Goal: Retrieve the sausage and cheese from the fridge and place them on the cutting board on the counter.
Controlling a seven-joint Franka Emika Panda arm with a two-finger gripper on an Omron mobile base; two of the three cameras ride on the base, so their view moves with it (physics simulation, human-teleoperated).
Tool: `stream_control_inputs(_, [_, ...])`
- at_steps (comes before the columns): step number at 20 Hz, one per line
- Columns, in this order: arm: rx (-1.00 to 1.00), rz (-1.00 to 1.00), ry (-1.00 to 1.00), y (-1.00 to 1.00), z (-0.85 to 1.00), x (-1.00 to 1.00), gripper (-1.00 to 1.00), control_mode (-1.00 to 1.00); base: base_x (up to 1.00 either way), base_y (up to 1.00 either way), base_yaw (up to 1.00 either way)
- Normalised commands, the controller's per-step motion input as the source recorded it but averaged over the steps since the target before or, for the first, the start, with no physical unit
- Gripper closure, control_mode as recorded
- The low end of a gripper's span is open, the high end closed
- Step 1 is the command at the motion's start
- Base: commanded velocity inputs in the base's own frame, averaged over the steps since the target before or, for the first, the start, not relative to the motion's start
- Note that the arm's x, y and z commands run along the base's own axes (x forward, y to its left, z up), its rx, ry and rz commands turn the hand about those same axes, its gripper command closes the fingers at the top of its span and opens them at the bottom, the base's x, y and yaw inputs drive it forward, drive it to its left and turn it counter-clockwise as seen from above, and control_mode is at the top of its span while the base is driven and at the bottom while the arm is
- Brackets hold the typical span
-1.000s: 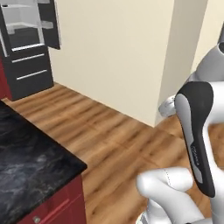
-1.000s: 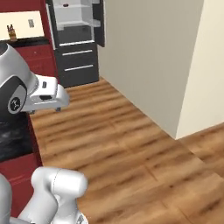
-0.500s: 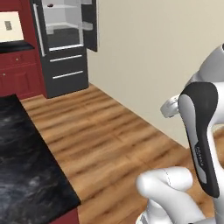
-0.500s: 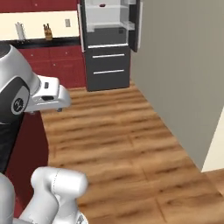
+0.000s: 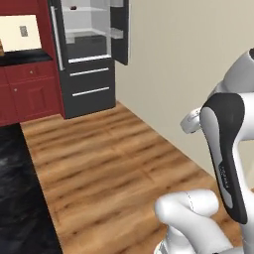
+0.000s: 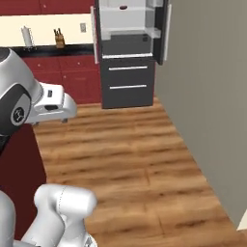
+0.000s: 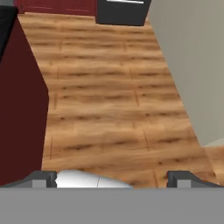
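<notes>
Gripper: the gripper [image 7: 112,178] hung over bare wooden floor [image 7: 109,100], its two dark tips wide apart at the bottom of the hand view with nothing between them.
Fridge: the fridge [image 5: 89,54] stood at the far end of the room with its upper doors swung open, showing a pale interior with clear shelves; two drawers with white bar handles sat shut below. From the right base view the fridge [image 6: 129,53] stood just beside the beige wall [image 6: 207,96].
Sausage: a small dark shape [image 6: 123,7] lay on the top shelf inside the fridge; too small to say for sure that it was the sausage.
Counter: a black marbled counter [image 5: 20,208] ran along the near left edge of the left base view; a further stretch topped the dark red cabinets [image 6: 62,77] left of the fridge.
On the far counter: a knife block [image 6: 59,37] and a paper towel roll [image 6: 26,36] stood against the pale backsplash.
Arm: the white arm [image 5: 225,149] rose well apart from the fridge.
</notes>
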Motion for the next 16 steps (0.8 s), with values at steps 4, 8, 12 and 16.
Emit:
stream_control_inputs(4, [0.0,0.0,0.0,0.0,0.0,0.0,-1.0,1.0,1.0,-0.32,0.17])
stream_control_inputs(8, [0.0,0.0,0.0,0.0,0.0,0.0,-1.0,1.0,1.0,-0.4,0.14])
stream_control_inputs(12, [0.0,0.0,0.0,0.0,0.0,0.0,-1.0,1.0,1.0,-0.26,0.22])
stream_control_inputs(16, [0.0,0.0,0.0,0.0,0.0,0.0,-1.0,1.0,1.0,-0.19,0.41])
